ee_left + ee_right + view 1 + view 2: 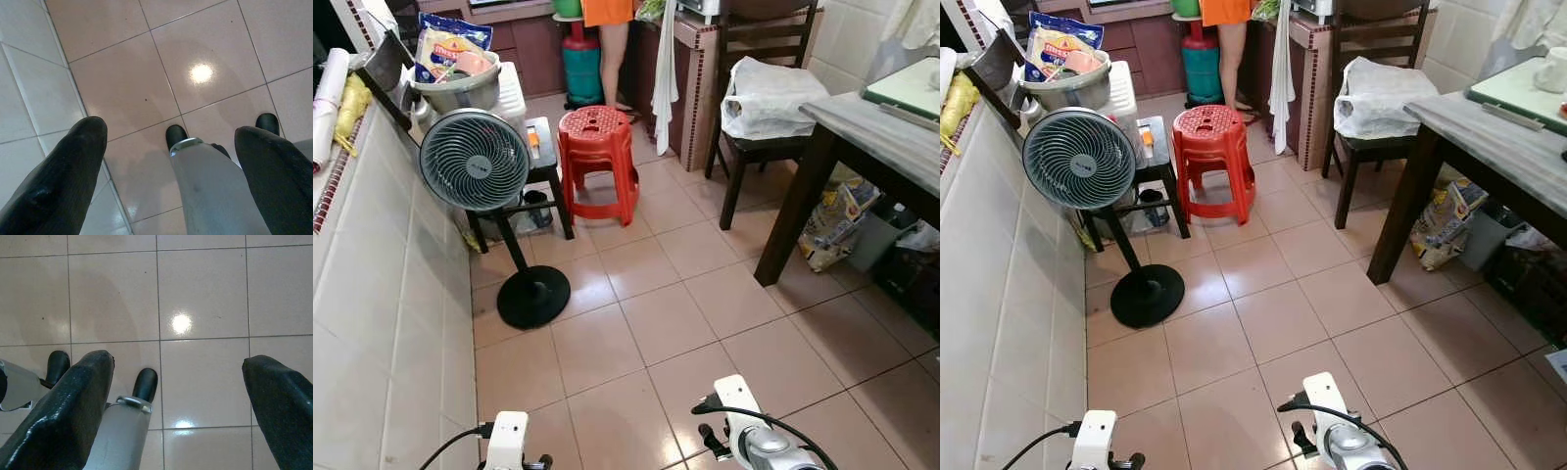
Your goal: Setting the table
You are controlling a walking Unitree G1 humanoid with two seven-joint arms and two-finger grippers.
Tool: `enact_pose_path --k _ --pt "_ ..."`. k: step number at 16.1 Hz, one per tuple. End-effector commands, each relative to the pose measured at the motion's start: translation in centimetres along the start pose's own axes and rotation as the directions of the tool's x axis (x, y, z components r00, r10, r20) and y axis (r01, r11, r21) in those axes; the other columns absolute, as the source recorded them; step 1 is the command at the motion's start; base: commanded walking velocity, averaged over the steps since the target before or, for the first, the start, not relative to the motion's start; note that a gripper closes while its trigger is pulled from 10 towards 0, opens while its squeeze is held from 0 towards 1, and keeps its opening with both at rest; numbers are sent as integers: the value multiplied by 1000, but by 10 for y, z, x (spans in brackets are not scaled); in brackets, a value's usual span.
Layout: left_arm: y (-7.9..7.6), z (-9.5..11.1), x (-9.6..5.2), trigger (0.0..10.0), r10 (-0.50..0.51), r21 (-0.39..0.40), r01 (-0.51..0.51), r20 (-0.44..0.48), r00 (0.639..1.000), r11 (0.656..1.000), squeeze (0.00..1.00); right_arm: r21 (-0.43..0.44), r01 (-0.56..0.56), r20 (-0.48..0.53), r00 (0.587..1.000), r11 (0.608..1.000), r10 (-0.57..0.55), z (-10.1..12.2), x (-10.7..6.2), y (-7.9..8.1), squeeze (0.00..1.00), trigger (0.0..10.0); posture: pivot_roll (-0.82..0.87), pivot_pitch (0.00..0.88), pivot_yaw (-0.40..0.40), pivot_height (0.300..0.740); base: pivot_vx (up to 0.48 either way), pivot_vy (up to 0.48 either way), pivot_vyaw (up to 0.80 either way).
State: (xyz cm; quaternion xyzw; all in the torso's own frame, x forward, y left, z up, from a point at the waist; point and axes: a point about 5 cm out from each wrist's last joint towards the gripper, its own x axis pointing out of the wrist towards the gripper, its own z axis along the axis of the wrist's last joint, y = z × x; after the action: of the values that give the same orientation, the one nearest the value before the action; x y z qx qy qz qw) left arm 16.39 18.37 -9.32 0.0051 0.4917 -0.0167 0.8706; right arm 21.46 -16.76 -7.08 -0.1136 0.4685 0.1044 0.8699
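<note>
Tiled kitchen floor [656, 323], dark wooden table [891, 137] right, both grippers [171, 147] [178, 382] spread wide, empty

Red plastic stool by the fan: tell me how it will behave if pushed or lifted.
The red stool looks like thin moulded plastic, so probably light and stiff. On the smooth glossy floor tiles it would likely slide easily when pushed. Its tall, splayed legs suggest a high push might tip it.

Dark-legged grey-topped table [886, 137] at right, bearing a green-edged board [906, 93], perhaps a tray, near the wall.
</note>
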Motion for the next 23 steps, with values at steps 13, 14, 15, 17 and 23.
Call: enact_pose_path --k 13,14,15,17,23 --pt "25 89 -11 10000 38 -18 -33 473 880 999 0 35 -113 391 916 993 90 101 -7 1 0 10000 -31 0 19 740 0 0 -309" --pt "26 98 -14 10000 44 -24 -37 517 855 999 0 56 -123 426 900 991 88 113 -10 -2 0 10000 -25 0 21 740 0 0 0" --pt "26 119 -24 10000 47 -35 -32 628 777 999 0 116 -156 460 884 981 86 125 -13 -9 0 10000 -20 0 21 740 0 0 0" --pt "19 135 -44 10000 25 -2 -34 740 672 999 0 83 -207 504 853 975 138 134 -19 -16 0 10000 -15 0 32 740 0 0 0" --pt "12 121 -113 10000 47 -8 -73 830 556 997 0 98 -196 703 707 976 71 153 -52 -47 0 10000 2 0 50 740 0 0 0"
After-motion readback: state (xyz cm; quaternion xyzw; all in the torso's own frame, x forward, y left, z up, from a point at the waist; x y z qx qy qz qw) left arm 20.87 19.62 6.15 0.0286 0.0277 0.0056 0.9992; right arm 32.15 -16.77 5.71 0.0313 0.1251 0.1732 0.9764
